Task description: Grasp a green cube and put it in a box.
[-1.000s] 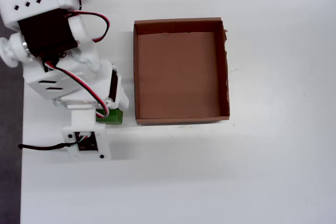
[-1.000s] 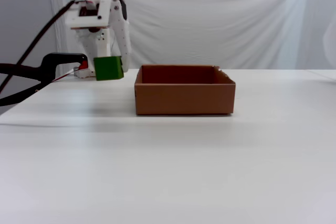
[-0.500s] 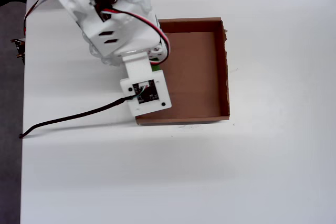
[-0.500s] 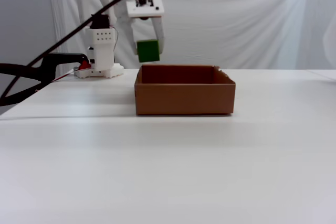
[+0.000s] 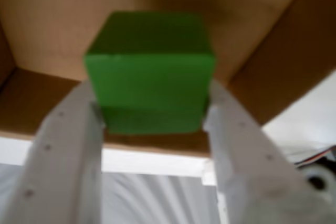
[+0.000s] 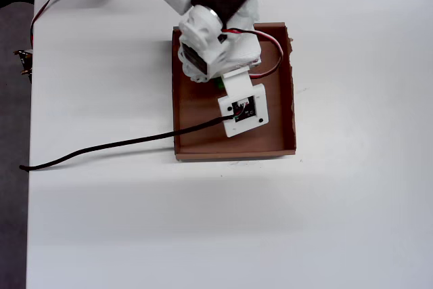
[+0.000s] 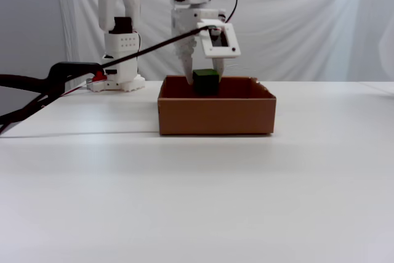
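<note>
Pincer [image 5: 152, 116] is what I check first in the wrist view: its 2 white fingers [image 5: 68, 150] press on either side of the green cube [image 5: 149, 72], pinching it with the cardboard floor of the box [image 5: 63, 19] beneath. In the fixed view I see the cube [image 7: 205, 82] held at about rim height, partly behind the front wall of the box [image 7: 215, 115], the pincer [image 7: 205, 84] coming down from above. From overhead the arm covers most of it; I only catch a green sliver [image 6: 220, 84] inside the box [image 6: 289, 93], which sits on the white desk [image 6: 270, 228]. A black cable [image 6: 101, 148] trails across the desk to the left.
</note>
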{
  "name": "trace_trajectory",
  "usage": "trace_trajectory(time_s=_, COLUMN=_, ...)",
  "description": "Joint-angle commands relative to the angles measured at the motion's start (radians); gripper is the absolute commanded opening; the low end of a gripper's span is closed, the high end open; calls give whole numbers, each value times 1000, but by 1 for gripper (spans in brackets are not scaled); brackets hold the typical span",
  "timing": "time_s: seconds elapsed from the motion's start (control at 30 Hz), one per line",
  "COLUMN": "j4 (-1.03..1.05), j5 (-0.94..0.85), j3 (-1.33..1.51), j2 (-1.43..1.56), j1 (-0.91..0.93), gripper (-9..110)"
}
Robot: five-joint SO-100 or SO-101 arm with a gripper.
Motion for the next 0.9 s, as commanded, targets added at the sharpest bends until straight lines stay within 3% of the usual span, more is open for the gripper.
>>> trace_trajectory(time_s=0.0, j4=-11, j5=5, j3=-77, j2=-28, j1=-14, gripper=13)
trace_trajectory(time_s=0.47, j4=-3, j5=14, j3=-216, j2=-199, j1=-6, gripper=13)
trace_trajectory(time_s=0.87, j4=-43, j5=6, j3=-83, j2=-12, j1=46, gripper=21)
